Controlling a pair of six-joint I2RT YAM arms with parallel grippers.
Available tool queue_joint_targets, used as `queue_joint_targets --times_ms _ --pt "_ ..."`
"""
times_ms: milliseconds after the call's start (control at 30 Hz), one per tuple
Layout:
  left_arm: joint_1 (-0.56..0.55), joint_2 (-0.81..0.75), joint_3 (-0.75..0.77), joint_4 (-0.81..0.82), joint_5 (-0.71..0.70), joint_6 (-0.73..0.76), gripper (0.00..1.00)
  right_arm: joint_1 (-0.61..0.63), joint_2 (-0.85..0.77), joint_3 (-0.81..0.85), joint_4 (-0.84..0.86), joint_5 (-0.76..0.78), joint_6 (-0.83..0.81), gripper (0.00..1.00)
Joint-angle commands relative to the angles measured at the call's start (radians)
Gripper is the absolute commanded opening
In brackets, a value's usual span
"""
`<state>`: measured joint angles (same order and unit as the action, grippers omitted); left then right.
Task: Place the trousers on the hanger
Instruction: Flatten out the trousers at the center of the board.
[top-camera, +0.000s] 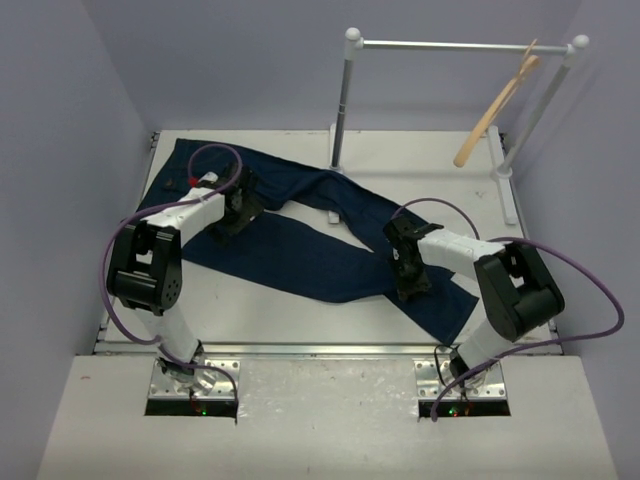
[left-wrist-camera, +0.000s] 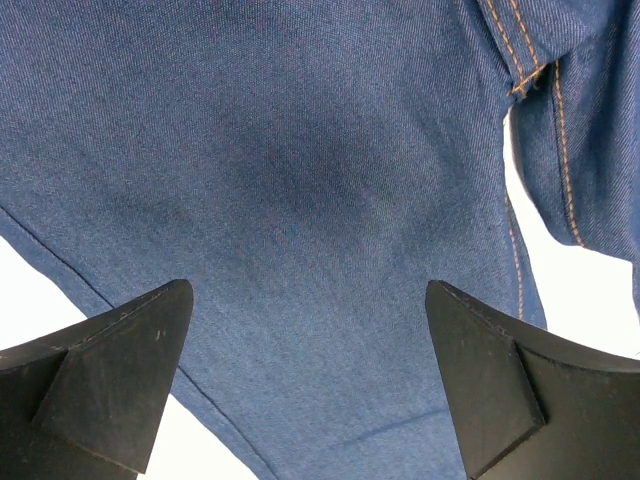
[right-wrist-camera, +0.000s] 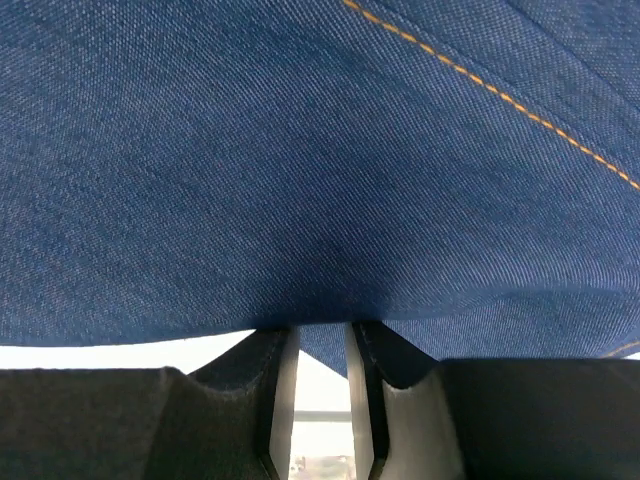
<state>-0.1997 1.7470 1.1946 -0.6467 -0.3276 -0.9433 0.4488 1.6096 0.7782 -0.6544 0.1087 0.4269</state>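
Lavender walls (top-camera: 230, 60) enclose the white counter (top-camera: 250, 320). We find the trousers (top-camera: 300, 250) lying spread across it, running from far left to near right; orange stitching shows in both wrist views. We note the hanger (top-camera: 495, 105) hooked on the rail (top-camera: 450, 45) at the far right, hanging tilted, well apart from the trousers. The left claw (top-camera: 228, 220) sits over the far-left part of the trousers. Its wrist view shows the claw (left-wrist-camera: 308, 290) standing wide apart, with denim beneath. The right claw (top-camera: 410, 278) is down on the near-right leg. Its wrist view shows the claw (right-wrist-camera: 320, 345) drawn nearly together, clamped on a fold of denim. Lettering, if any, is too small to read.
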Motion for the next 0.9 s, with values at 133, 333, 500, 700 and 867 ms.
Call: queue_joint_targets --times_ms 133,333,500,700,867 --pt "0.02 -0.012 0.071 -0.096 -0.086 0.041 1.0 0.202 0.234 0.104 -0.364 -0.072 -0.051 0.23" --pt "0.04 -0.028 0.106 -0.122 -0.082 0.047 1.0 0.253 0.315 0.076 -0.404 -0.089 0.005 0.23" --pt "0.043 -0.066 0.095 -0.11 -0.09 0.052 1.0 0.254 0.174 -0.07 -0.325 -0.072 0.101 0.34" --pt "0.04 -0.093 0.082 -0.088 -0.047 0.063 1.0 0.231 -0.064 0.025 -0.298 -0.015 0.154 0.45" --pt "0.04 -0.159 0.02 -0.099 -0.128 0.002 1.0 0.106 -0.25 0.108 -0.193 -0.018 0.179 0.63"
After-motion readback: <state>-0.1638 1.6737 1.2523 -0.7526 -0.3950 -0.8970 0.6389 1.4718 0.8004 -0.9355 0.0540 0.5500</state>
